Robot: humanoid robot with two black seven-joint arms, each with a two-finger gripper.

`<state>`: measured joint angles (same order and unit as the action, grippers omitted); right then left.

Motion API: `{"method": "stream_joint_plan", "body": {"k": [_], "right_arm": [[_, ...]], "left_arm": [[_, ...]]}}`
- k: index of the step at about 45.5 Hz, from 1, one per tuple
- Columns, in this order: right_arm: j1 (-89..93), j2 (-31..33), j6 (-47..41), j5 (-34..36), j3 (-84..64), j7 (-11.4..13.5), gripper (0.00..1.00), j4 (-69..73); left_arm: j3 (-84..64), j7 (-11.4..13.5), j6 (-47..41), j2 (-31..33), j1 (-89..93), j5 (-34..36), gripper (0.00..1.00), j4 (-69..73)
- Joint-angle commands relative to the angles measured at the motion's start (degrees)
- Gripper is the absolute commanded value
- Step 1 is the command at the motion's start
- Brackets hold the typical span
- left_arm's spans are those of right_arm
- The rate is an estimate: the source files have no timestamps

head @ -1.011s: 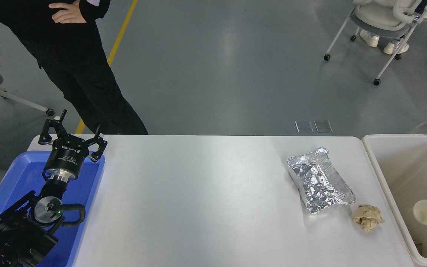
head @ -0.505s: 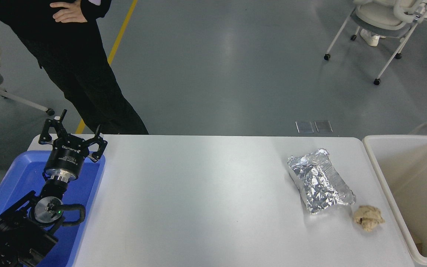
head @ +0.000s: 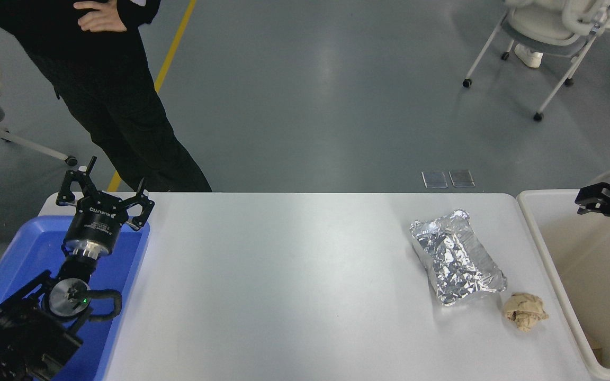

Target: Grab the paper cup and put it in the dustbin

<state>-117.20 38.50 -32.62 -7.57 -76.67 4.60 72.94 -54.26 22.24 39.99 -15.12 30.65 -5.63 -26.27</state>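
Two grippers were in view. Right gripper [head: 596,200] came in at the right edge, above the dustbin [head: 540,248], near its far rim; only a short black stretch showed before the frame cut it off. Whether its fingers were spread or closed could not be told from that sliver. Nothing seen in it, and no contact with the bin could be made out.

Left gripper [head: 105,197] sat parked at lower left, over the far end of the blue tray [head: 24,248], fingers spread wide, holding nothing.

Paper cup: not visible anywhere on the table [head: 284,286]; the part of the bin interior that showed was plain cream wall and floor, with a small brownish scrap low near the corner.

On the table's right side lay the foil packet [head: 458,259], crinkled, set at a slant. Just beside its near corner, apart from it by a thin gap, sat the crumpled tan paper ball [head: 525,312], close to the bin's left wall.

A person [head: 109,90] in black stood beyond the table's far left corner, one hand [head: 98,18] on the hip. A wheeled chair [head: 548,32] stood at upper right.
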Motion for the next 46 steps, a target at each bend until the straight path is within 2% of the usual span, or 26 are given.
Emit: {"method": "stream_joint_plan", "body": {"k": [1,13,18,23,46], "right_arm": [[-13.0,-5.4,-12.4,0.0,-1.4,0.0,1.00,3.7],[-22.5,-13.3,-12.4,0.5,1.7,-0.1,1.00,9.8],[-24.2,-18.5,-12.4,4.4,1.7,0.0,1.00,10.1],[-24.0,-21.5,-12.4,5.2,1.7,0.0,1.00,9.9],[-23.3,-22.6,-12.4,6.0,1.8,0.0,1.00,9.8]], "left_arm": [[0.0,0.0,0.0,0.0,-0.1,0.0,1.00,0.0],[-0.1,0.1,0.0,0.0,-0.2,0.0,1.00,0.0],[-0.1,0.1,0.0,0.0,-0.2,0.0,1.00,0.0],[-0.1,0.0,0.0,0.0,-0.1,0.0,1.00,0.0],[0.0,-0.1,0.0,0.0,-0.1,0.0,1.00,0.0]]}}
